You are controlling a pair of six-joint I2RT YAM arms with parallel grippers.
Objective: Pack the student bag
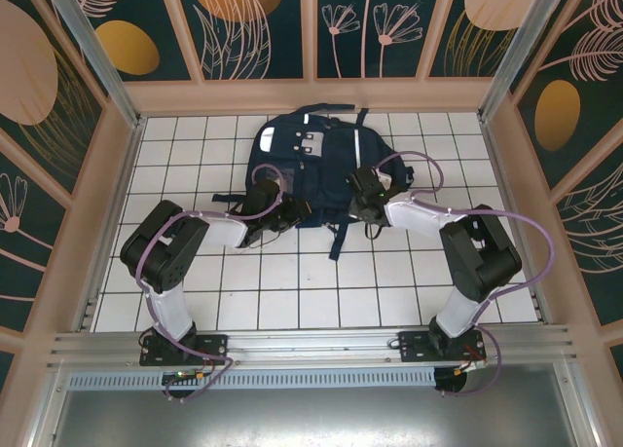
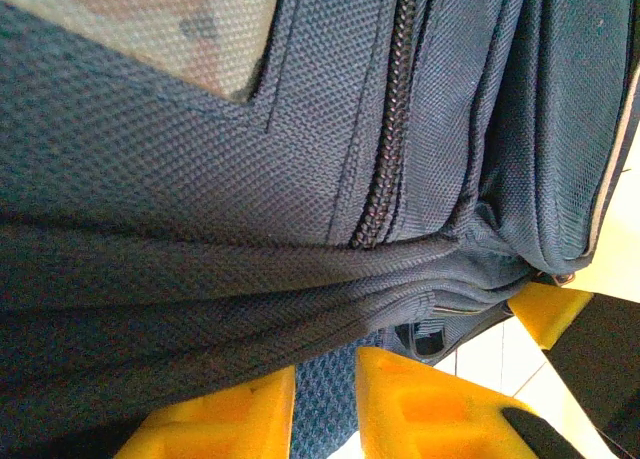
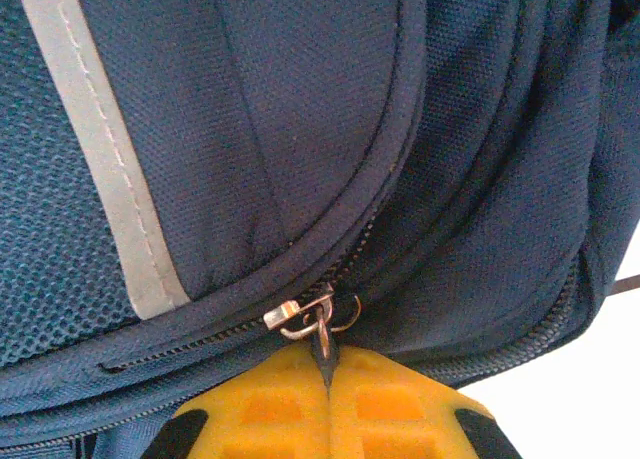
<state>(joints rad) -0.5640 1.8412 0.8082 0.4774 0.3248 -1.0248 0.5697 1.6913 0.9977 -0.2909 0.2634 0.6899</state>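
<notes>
Pinching student bag (image 3: pixel 300 129) zipper pull (image 3: pixel 321 331), right jaws.

**Student bag** (image 1: pixel 316 169). Large backpack in navy-blue woven fabric.

- **Markings:** white reflective stripes and pale grey patches on the front panel.
- **Straps:** dark straps trail off its near edge, and a carry loop sits at the far end.
- **Pose:** lies flat with its front face up and its top towards the far wall.
- **Place:** the far middle of the white-tiled table (image 1: pixel 292 291).
- **Left wrist view:** bag (image 2: pixel 200 179) shows coarse weave, a grey patch corner, and a dark zip with its teeth meshed over the visible run.
- **Right wrist view:** bag (image 3: pixel 300 129) shows a grey stripe beside blue mesh and curved piping above a zip line. A metal zip pull (image 3: pixel 318 319) with a ring sits at the near edge of that line.
</notes>
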